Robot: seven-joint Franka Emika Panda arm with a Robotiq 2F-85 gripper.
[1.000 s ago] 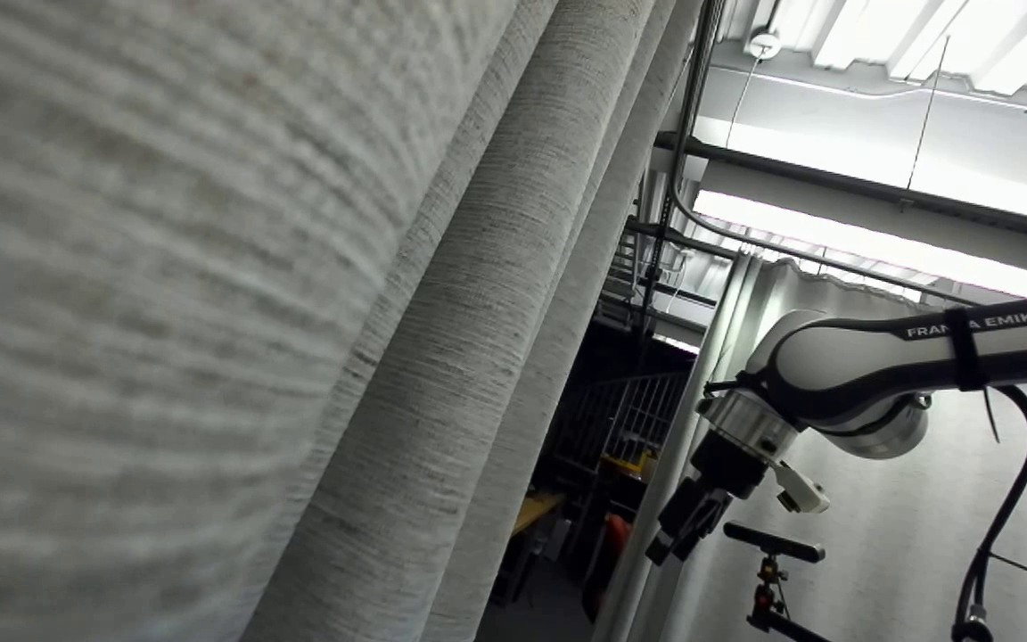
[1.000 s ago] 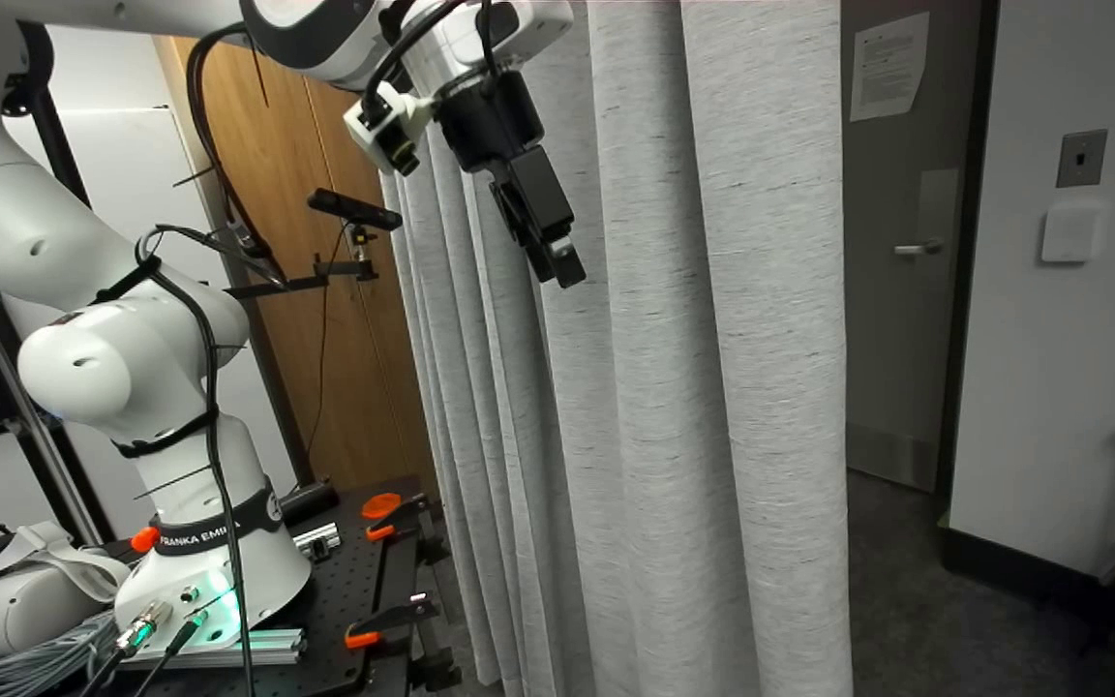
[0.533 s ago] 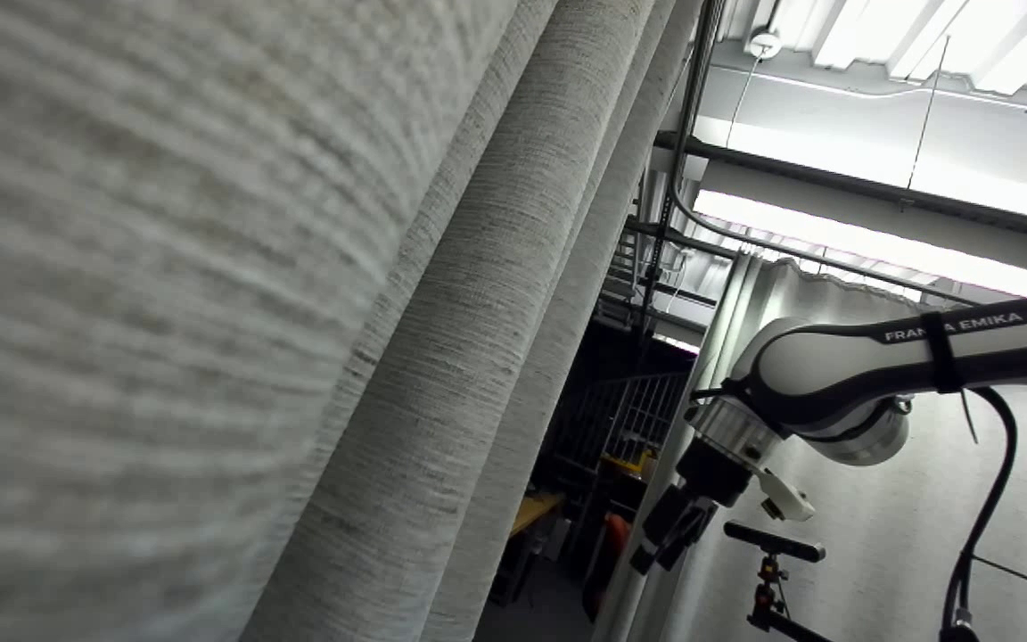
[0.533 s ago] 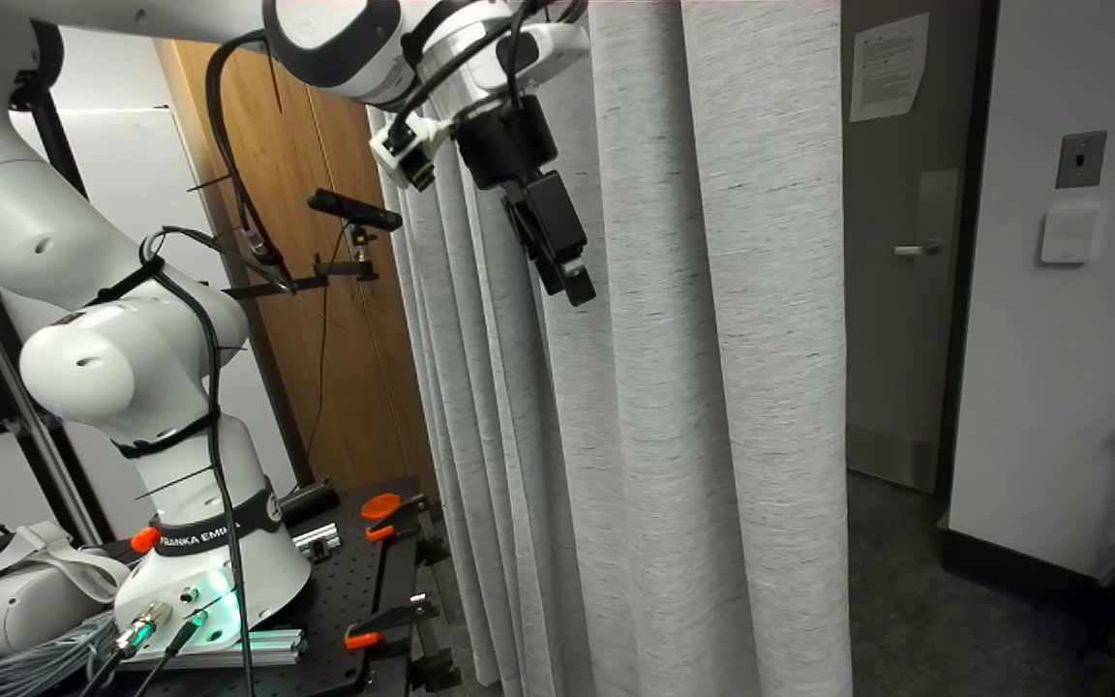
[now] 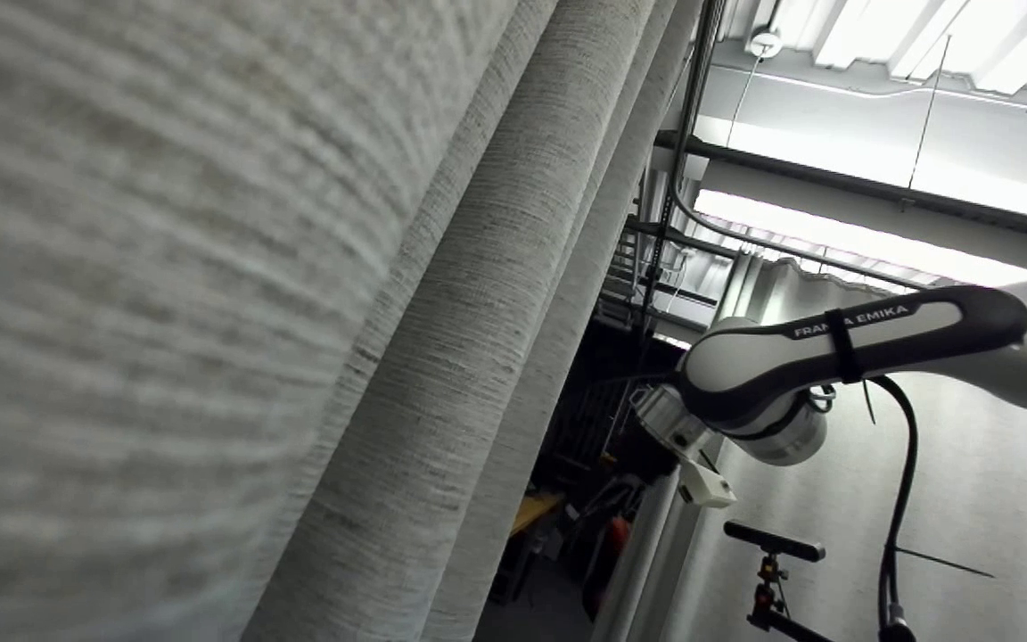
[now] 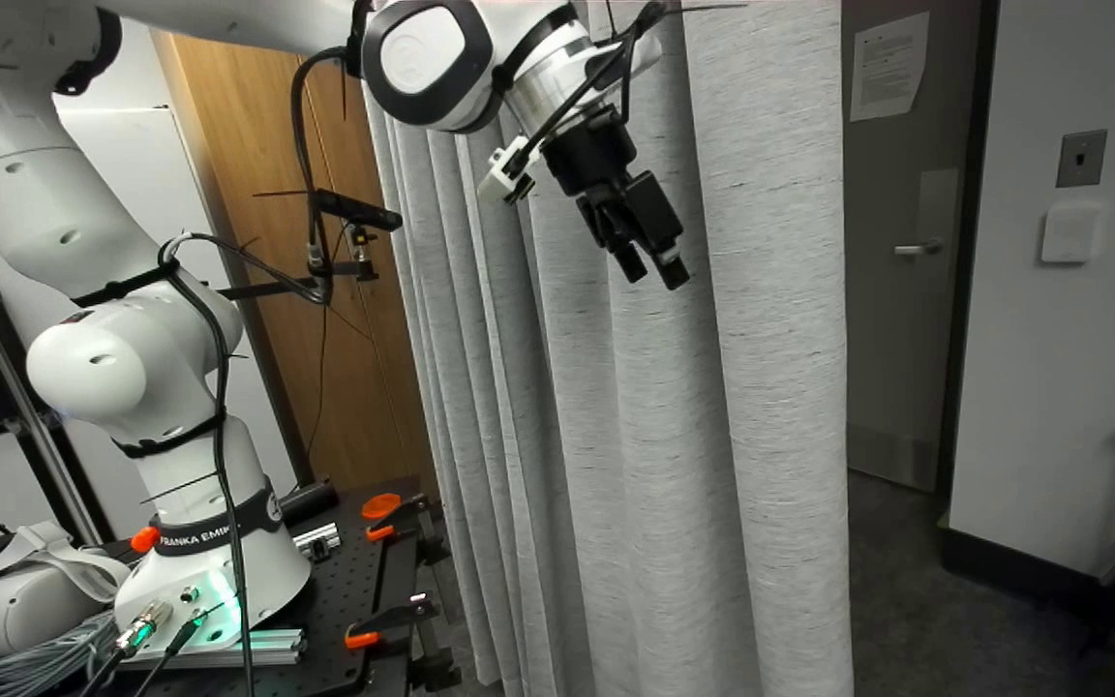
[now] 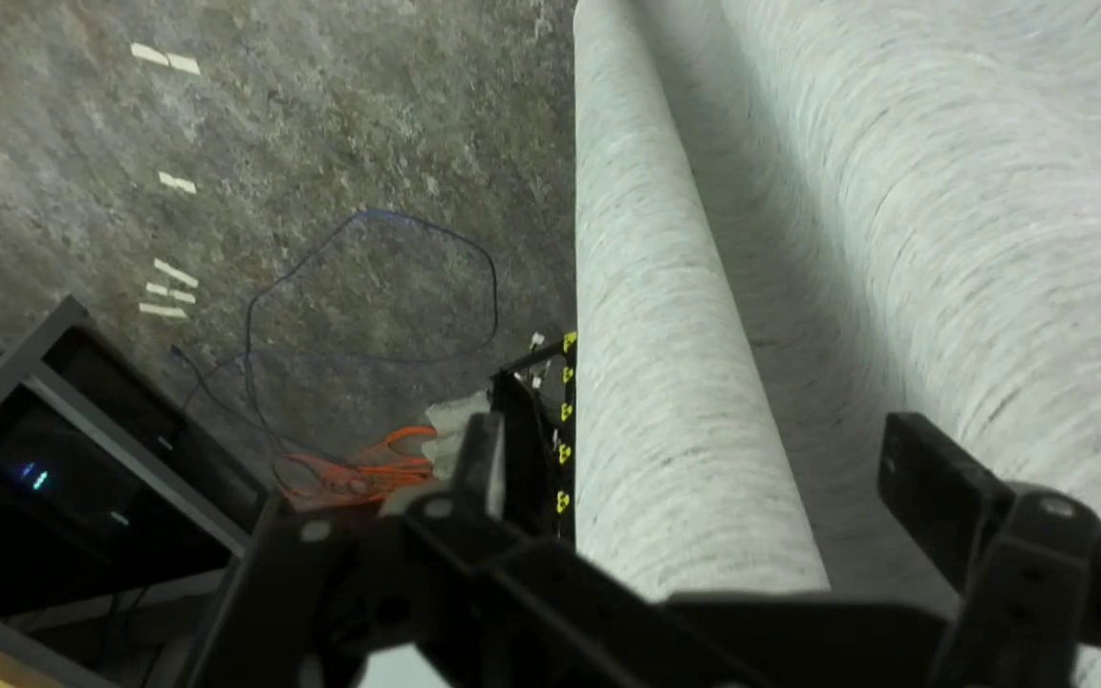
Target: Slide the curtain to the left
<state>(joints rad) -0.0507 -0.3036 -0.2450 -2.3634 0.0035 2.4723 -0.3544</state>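
Note:
The curtain (image 6: pixel 683 436) is light-grey woven fabric with deep vertical folds, hanging in the middle of an exterior view. Fabric with the same weave, the curtain (image 5: pixel 442 357), fills the left of an exterior view. My gripper (image 6: pixel 654 273) is in front of the curtain's upper part, fingers pointing down and right. In the wrist view my gripper (image 7: pixel 699 468) is open. The curtain's edge fold (image 7: pixel 675 382) shows between the fingers, left finger outside the edge, right finger over the shaded inner fold. Neither finger is shut on fabric. Whether the fingertips touch it cannot be told.
A camera on a black bracket (image 6: pixel 354 208) stands behind the arm. Clamps (image 6: pixel 393 624) grip the black table's edge. A cart with yellow marks (image 7: pixel 565 449) stands beyond the curtain edge. A blue cable (image 7: pixel 417 222) lies on the floor. A pale fabric panel (image 5: pixel 968 499) hangs behind the arm.
The arm and gripper have moved along the curtain, rightward in one of the exterior views and leftward in the other. The fingers are as far apart as before. The curtain has not visibly moved.

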